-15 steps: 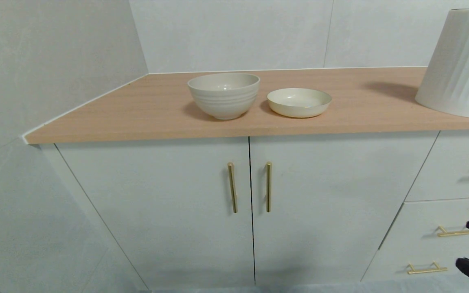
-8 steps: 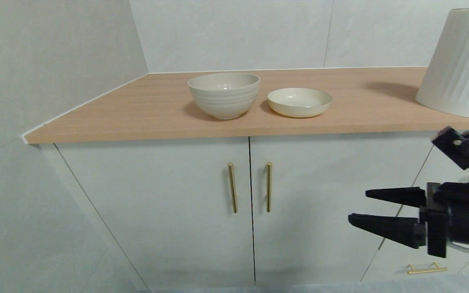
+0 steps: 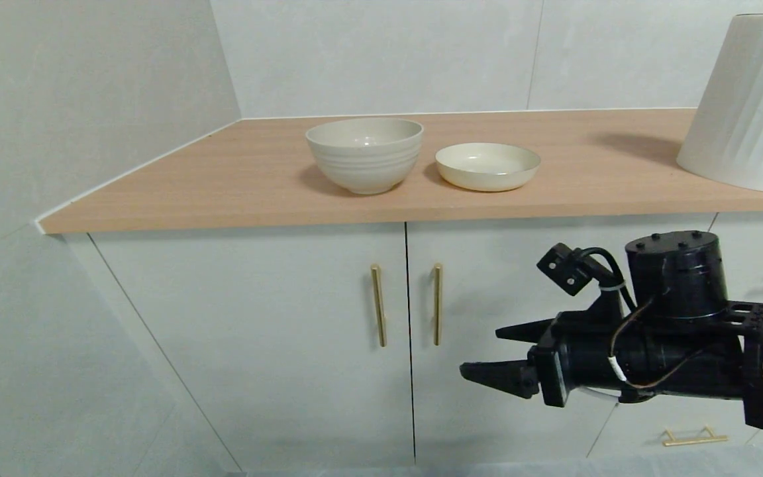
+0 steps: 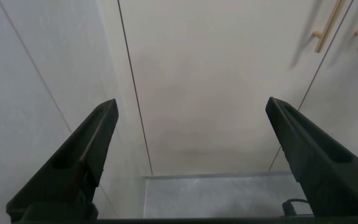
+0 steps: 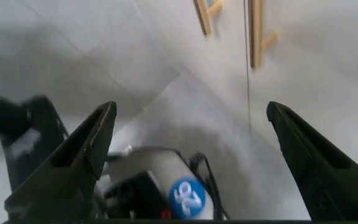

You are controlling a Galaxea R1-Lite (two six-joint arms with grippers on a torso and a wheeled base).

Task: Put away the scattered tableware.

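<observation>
Fingers parted on both arms
Bowl, dish, right gripper are shown by head view; left gripper by its wrist view.

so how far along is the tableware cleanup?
Done: nothing yet. The deep bowl and shallow dish both sit on the countertop, and the cabinet doors are shut. In hand: nothing; the right gripper is open and empty, below counter level. Left: both pieces.
</observation>
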